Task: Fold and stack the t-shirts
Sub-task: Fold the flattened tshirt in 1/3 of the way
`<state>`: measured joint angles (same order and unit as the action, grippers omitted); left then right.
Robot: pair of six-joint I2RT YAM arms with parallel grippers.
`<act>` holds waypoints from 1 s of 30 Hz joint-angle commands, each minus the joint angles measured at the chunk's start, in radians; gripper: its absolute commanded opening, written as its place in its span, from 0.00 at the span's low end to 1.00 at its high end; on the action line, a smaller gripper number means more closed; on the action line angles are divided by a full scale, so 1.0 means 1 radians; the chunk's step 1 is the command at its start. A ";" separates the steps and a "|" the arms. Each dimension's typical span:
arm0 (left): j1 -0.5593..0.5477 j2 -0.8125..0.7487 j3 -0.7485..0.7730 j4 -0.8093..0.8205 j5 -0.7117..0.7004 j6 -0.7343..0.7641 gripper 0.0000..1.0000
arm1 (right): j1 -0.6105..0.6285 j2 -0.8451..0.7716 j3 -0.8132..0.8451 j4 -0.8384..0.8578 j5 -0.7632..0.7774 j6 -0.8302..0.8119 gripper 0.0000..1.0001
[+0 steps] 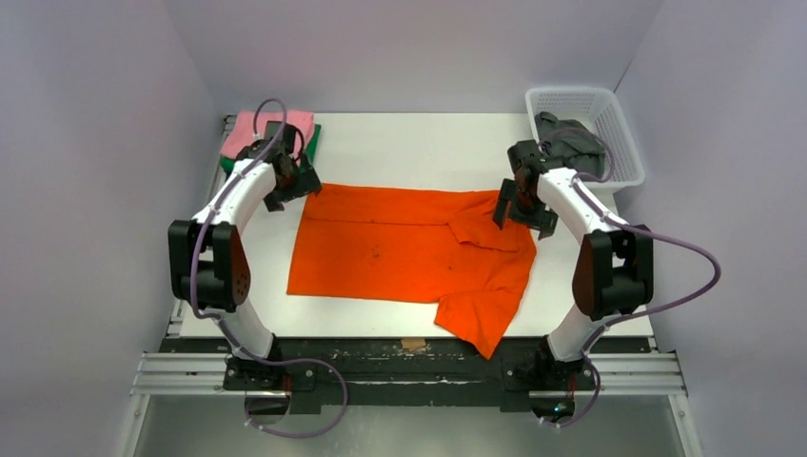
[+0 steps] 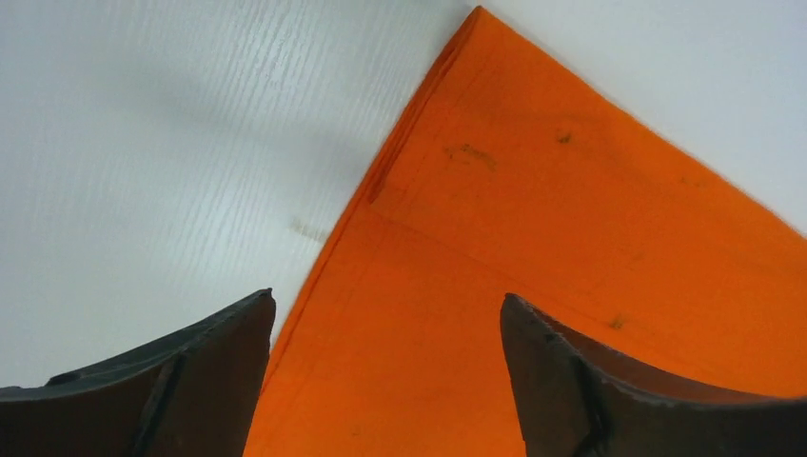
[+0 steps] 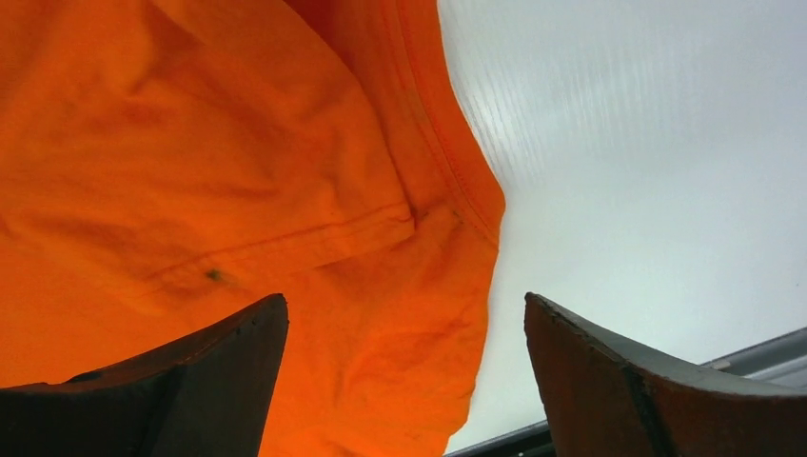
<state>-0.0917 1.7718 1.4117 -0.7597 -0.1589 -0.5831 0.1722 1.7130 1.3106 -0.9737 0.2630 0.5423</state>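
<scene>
The orange t-shirt (image 1: 409, 249) lies flat on the white tabletop (image 1: 409, 152), its sleeve (image 1: 481, 324) at 5 o'clock, with the left claw (image 2: 385, 297) and right claw (image 3: 404, 298) spread apart.

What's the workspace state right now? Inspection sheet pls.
Surface: white table, faint mark near the orange shirt corner.
Job's things: orange shirt spread mid-table, one sleeve toward the near edge; pink shirt on green shirt, far left; grey shirt in basket.
Clutter: tan scrap at table's near edge.
Grippers: left gripper and right gripper open, empty, over orange shirt's far corners.
Cables: purple cables looped along arms.
Surroundings: plain walls.
</scene>
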 commanded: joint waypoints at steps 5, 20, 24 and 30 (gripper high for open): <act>-0.011 -0.047 0.064 0.124 0.192 0.016 1.00 | 0.004 0.028 0.118 0.382 -0.209 -0.033 0.91; -0.003 0.251 0.168 0.184 0.319 -0.074 1.00 | -0.069 0.282 0.208 0.497 -0.245 0.005 0.88; 0.004 0.255 0.145 0.185 0.310 -0.087 1.00 | -0.134 0.240 0.076 0.565 -0.260 0.048 0.88; 0.009 0.257 0.143 0.174 0.298 -0.094 1.00 | -0.148 0.293 0.070 0.607 -0.316 0.059 0.88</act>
<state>-0.0914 2.0449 1.5322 -0.5900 0.1448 -0.6575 0.0242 1.9759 1.3735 -0.4145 -0.0368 0.5869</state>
